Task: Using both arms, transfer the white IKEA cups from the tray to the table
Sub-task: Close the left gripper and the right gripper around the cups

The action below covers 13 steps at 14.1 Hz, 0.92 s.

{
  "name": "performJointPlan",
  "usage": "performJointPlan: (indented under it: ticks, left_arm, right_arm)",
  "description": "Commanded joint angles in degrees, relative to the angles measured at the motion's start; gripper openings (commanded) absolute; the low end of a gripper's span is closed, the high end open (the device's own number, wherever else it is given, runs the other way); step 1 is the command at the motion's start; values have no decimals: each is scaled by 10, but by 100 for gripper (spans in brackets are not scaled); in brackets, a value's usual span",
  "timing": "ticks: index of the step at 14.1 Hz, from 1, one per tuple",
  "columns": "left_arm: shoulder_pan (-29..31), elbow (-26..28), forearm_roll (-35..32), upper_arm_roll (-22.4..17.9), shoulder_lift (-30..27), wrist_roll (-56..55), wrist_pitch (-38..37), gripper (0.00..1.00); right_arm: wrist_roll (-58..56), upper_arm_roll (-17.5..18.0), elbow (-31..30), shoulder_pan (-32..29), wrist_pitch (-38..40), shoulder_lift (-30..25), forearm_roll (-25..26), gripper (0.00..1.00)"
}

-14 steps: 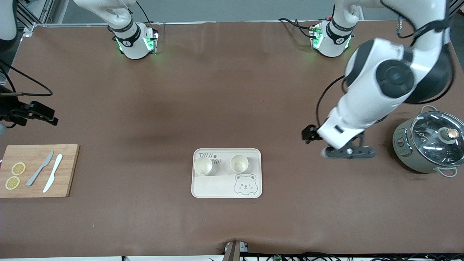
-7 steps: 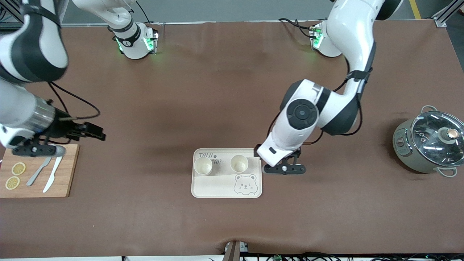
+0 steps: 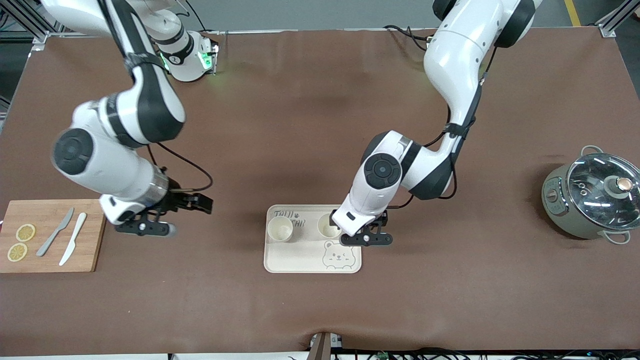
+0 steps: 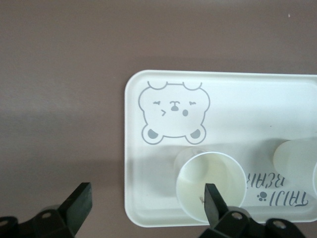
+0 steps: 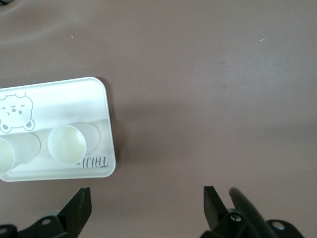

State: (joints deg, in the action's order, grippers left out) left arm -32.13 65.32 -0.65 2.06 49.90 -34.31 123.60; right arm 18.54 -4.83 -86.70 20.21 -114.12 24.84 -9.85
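Observation:
Two white IKEA cups stand upright side by side on the cream bear tray (image 3: 295,255), one (image 3: 280,229) toward the right arm's end and one (image 3: 327,227) toward the left arm's end. My left gripper (image 3: 365,239) is open over the tray's edge by the second cup. In the left wrist view the gripper (image 4: 147,204) has one finger (image 4: 214,204) over that cup (image 4: 210,191) and the other off the tray (image 4: 237,104). My right gripper (image 3: 145,229) is open and empty over bare table. The right wrist view shows it (image 5: 144,207) well clear of the tray (image 5: 74,94) and the nearer cup (image 5: 68,144).
A wooden cutting board (image 3: 92,235) with two lemon slices and two knives lies at the right arm's end. A grey-green pot with a glass lid (image 3: 592,197) stands at the left arm's end. The brown table mat spreads around the tray.
Both arms have swung in toward the tray. The left gripper came from near the pot to the tray's edge by a cup. The right gripper moved off the cutting board toward the tray.

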Motion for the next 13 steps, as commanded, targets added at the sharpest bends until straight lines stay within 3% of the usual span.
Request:
performJointPlan:
  ticks: [1,5,13]
  left_arm:
    - [-22,-22,5,-12,21,-28,26,100]
    - [-35,-20,4,-13,45,-31,67,100]
    - [-30,-13,12,-10,74,-53,86,100]
  right_arm:
    - [53,-5,17,36,-35,44,2,100]
    - [99,-6,70,69,-48,123,3,100]
    - [118,-5,72,99,-123,180,1,100]
